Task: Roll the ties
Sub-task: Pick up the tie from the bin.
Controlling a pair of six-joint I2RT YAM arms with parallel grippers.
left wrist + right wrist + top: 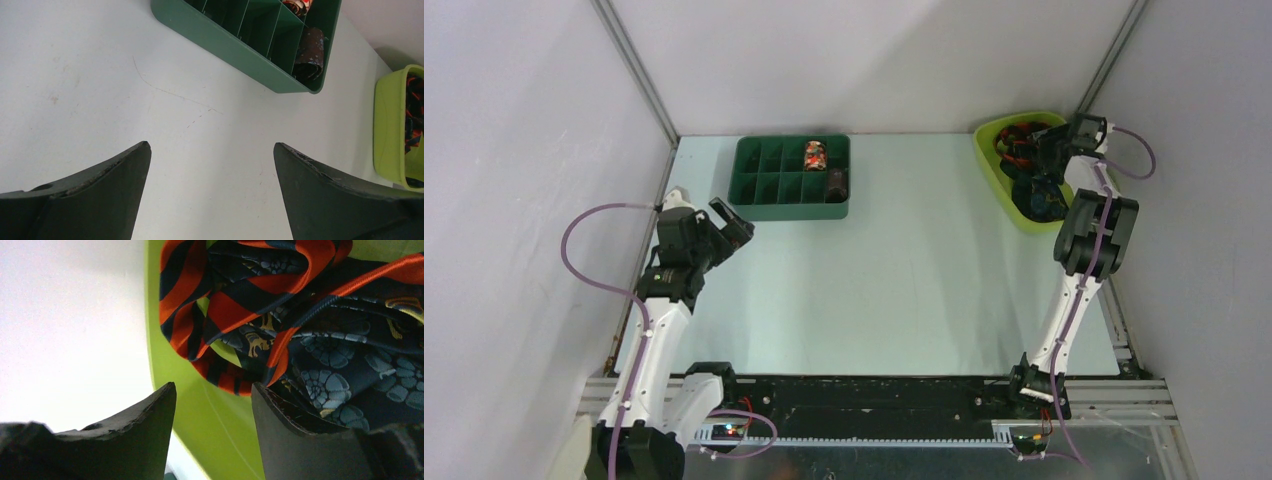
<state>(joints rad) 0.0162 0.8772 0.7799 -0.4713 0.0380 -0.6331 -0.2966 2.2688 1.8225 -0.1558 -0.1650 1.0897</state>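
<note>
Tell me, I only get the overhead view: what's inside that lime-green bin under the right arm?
Observer: The right wrist view shows a loose heap: a red-orange striped tie tangled with a navy patterned tie in the lime-green bin.
Operator: Is the claw gripping one?
Observer: No. The right gripper is open, and the bin's wall and part of the striped tie show between its fingers.
Operator: And the dark lump in the green tray?
Observer: The left wrist view shows a rolled dark tie with small specks, in a corner compartment of the green tray.
</note>
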